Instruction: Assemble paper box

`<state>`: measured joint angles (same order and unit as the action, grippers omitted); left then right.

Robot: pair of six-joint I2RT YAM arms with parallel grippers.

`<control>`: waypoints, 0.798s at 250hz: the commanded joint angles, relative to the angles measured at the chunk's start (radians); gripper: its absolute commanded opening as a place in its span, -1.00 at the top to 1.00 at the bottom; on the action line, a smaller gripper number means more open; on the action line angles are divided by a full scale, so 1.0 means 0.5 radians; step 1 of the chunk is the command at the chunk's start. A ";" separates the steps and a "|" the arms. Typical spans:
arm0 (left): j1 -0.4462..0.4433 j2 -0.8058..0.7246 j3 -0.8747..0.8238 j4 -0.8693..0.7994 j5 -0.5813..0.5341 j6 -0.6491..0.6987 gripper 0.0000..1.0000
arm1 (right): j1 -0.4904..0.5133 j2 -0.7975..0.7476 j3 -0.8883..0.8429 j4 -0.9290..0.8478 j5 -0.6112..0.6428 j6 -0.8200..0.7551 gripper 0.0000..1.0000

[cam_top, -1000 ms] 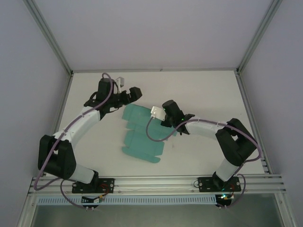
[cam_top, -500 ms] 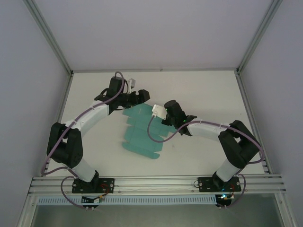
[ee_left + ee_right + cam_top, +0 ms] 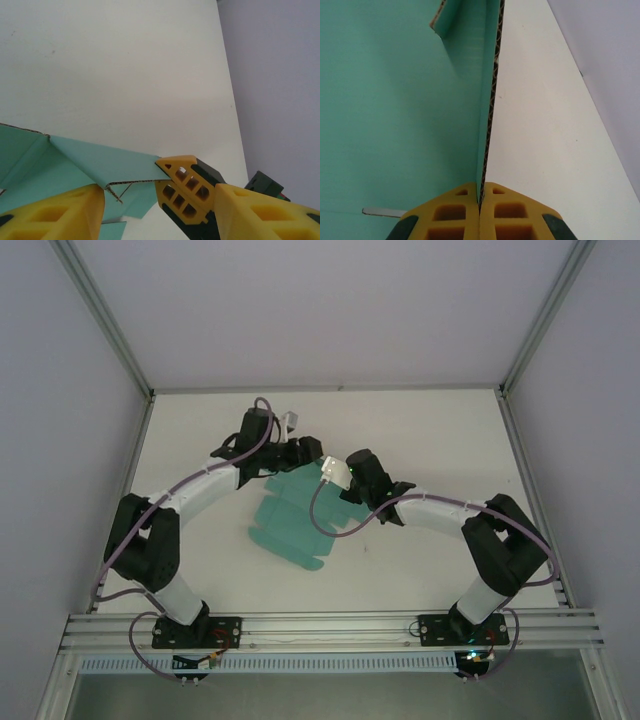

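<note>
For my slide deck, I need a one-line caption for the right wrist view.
Right pincer shut on a flap edge of the teal paper box, white table alongside.

Paper box (image 3: 288, 527) lies as an unfolded teal sheet near the middle of the white worktop (image 3: 440, 430), with its flaps stepping toward the near edge. Left gripper (image 3: 312, 452) is over the sheet's far edge. Right gripper (image 3: 347, 483) is at its far right corner, just beside the left. Both arms arch in from the near edge.
</note>
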<state>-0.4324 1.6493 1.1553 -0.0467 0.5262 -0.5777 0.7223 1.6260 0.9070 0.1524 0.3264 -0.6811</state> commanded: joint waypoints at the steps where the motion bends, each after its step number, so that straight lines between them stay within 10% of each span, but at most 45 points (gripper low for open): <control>1: -0.040 0.052 -0.053 0.180 0.055 -0.073 -0.18 | 0.047 -0.067 0.013 0.104 -0.132 0.029 1.00; 45: -0.041 -0.039 -0.081 0.044 -0.069 0.039 -0.25 | 0.049 -0.095 0.021 0.045 -0.098 0.004 1.00; 90: -0.009 -0.352 -0.225 -0.251 -0.411 0.265 -0.99 | 0.044 -0.086 0.087 -0.065 0.099 -0.002 1.00; 200: 0.386 -0.793 -0.655 -0.814 -1.467 0.216 -1.00 | 0.041 -0.123 0.162 -0.271 0.146 0.098 1.00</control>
<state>-0.2924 1.2274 0.8558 -0.3412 -0.0338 -0.4519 0.7395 1.5936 0.9470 0.0540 0.3977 -0.6617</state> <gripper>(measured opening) 0.998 0.046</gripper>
